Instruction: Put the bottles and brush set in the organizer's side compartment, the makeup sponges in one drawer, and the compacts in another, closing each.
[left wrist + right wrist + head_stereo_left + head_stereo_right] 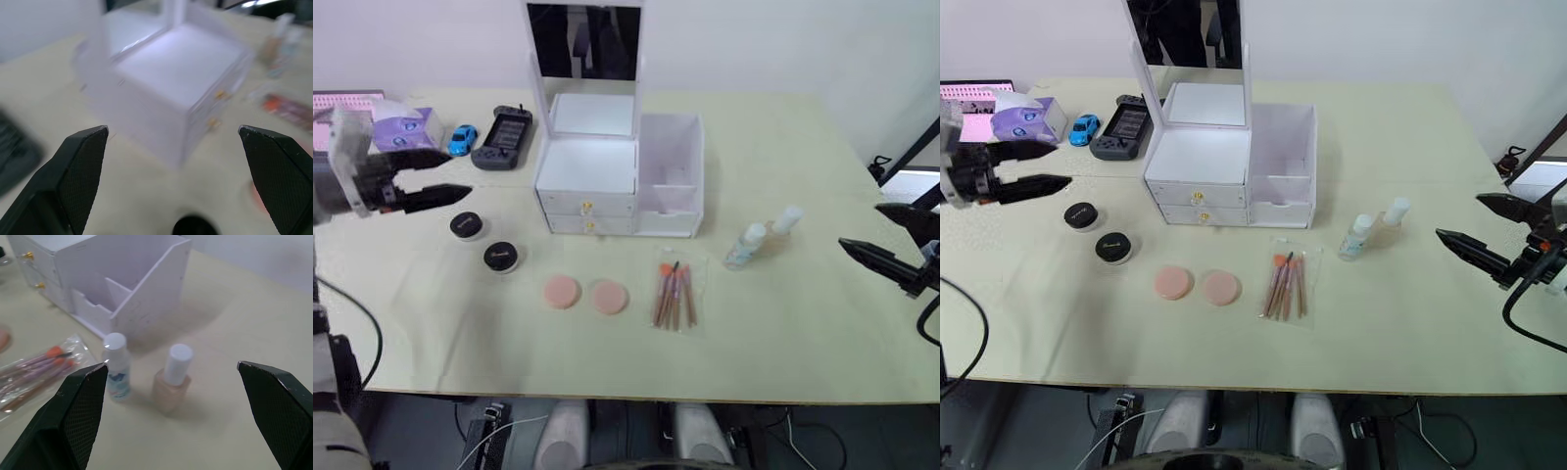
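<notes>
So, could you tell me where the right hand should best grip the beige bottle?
Probably around its squat beige body, below the white cap, coming from the open table side with the right hand. It stands upright, and the clear bottle stands close on the other side.

The pale table (783, 323) carries the white organizer (619, 186), two bottles (762, 238), brush set (674, 294), sponges (584, 294) and compacts (484, 241).

bottles (766, 237): two
compacts (484, 241): two
sponges (584, 294): two
brush set (674, 293): one
organizer (619, 176): one
</notes>
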`<state>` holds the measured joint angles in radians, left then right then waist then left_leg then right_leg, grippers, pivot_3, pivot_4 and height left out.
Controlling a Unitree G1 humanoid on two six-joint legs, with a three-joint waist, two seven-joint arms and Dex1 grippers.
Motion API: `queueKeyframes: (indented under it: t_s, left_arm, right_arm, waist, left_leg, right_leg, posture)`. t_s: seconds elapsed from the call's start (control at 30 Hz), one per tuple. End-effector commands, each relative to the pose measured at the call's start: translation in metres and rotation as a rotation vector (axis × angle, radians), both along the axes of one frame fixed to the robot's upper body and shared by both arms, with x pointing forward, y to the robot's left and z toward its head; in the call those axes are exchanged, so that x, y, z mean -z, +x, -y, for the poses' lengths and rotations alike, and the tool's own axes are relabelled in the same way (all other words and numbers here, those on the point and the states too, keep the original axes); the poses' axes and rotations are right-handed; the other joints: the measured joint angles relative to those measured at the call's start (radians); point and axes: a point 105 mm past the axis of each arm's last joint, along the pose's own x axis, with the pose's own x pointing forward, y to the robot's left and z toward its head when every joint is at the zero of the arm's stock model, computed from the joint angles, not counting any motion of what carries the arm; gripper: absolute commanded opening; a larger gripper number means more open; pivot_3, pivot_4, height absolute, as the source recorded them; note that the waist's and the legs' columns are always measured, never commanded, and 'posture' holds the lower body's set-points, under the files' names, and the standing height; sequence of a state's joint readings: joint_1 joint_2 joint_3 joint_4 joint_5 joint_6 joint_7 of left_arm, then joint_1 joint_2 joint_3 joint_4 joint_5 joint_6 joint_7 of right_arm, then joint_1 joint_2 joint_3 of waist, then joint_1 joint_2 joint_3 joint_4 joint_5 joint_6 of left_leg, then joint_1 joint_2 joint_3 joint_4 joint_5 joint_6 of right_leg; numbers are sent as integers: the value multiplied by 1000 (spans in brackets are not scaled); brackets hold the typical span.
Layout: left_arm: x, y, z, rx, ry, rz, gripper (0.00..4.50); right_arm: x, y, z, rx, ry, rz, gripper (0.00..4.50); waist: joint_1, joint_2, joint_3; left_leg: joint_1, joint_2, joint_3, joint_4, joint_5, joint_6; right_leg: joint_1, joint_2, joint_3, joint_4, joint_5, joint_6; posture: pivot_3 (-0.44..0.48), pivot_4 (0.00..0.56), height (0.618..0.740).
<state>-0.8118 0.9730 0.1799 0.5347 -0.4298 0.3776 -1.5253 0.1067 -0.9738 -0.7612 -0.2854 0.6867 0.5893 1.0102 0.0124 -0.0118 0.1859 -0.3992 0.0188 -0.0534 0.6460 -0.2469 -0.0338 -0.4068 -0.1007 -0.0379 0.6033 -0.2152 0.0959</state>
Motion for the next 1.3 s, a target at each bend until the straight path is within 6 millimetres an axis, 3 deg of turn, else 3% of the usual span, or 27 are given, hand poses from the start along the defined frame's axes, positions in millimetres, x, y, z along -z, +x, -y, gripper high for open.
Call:
queueKeyframes:
  t_s: [0.03, 0.13, 0.3, 0.4, 0.6, 0.83, 1.07, 1.17, 1.3]
  left_arm:
    - [-16, -15, 51, 230, 33, -6, 4478]
    - [-21, -24, 94, 395, 46, -8, 4478]
    - [-19, -30, 136, 526, 57, 8, 4478]
    - [-16, -28, 155, 553, 89, 31, 4478]
    - [-14, -28, 185, 563, 126, 73, 4478]
    - [-17, -31, 185, 507, 110, 82, 4478]
    - [-23, -27, 164, 364, 77, 112, 4478]
    - [-34, -23, 160, 268, -30, 156, 4478]
    - [-27, -30, 159, 241, -38, 120, 4478]
  right_arm:
    - [-18, -16, -15, -30, -17, 39, 4500]
    - [-13, -27, -26, -31, -7, 21, 4500]
    - [-1, -39, -39, -2, 26, 6, 4500]
    - [5, -45, -46, 30, 43, 14, 4500]
    - [27, -51, -38, 119, 85, -13, 4500]
    - [23, -37, -26, 158, 72, 45, 4500]
    - [16, -2, -12, 183, 89, 50, 4500]
    - [16, 18, -12, 168, 82, 30, 4500]
    - [19, 33, -11, 161, 49, 26, 4500]
  waist:
    - [0, 0, 0]
    - [3, -1, 0]
    - [-3, -2, 0]
    - [0, -1, 0]
    - [1, -2, 0]
    - [-3, -1, 1]
    - [-3, -1, 1]
    - [-2, -1, 1]
    - [0, -2, 1]
  left_leg:
    - [0, 0, 0, 0, 0, 0]
    - [0, 0, -1, 0, 0, 0]
    - [2, 0, 0, 1, 0, 0]
    - [4, 0, 0, 1, 0, 0]
    - [4, 0, 0, 1, 0, 0]
    - [5, 0, 1, 0, 0, 0]
    - [6, 0, 1, 0, 0, 0]
    - [5, 0, 1, 0, 0, 0]
    - [5, 0, 1, 0, 0, 0]
  right_leg:
    - [0, 0, 0, 0, 0, 0]
    - [1, 1, 1, 0, -1, 1]
    - [2, 2, 4, 0, -2, 4]
    - [2, 3, 5, 1, -3, 3]
    - [3, 3, 5, 0, -3, 3]
    - [3, 3, 7, 0, -2, 3]
    - [3, 4, 8, 0, -2, 2]
    - [3, 4, 8, 0, -2, 2]
    - [3, 4, 8, -1, -2, 2]
  posture:
    - [0, 150, 740]
    - [0, 150, 740]
    - [0, 150, 740]
    - [0, 150, 740]
    - [0, 150, 740]
    - [0, 150, 740]
    - [0, 150, 740]
    - [0, 150, 740]
    - [0, 150, 740]
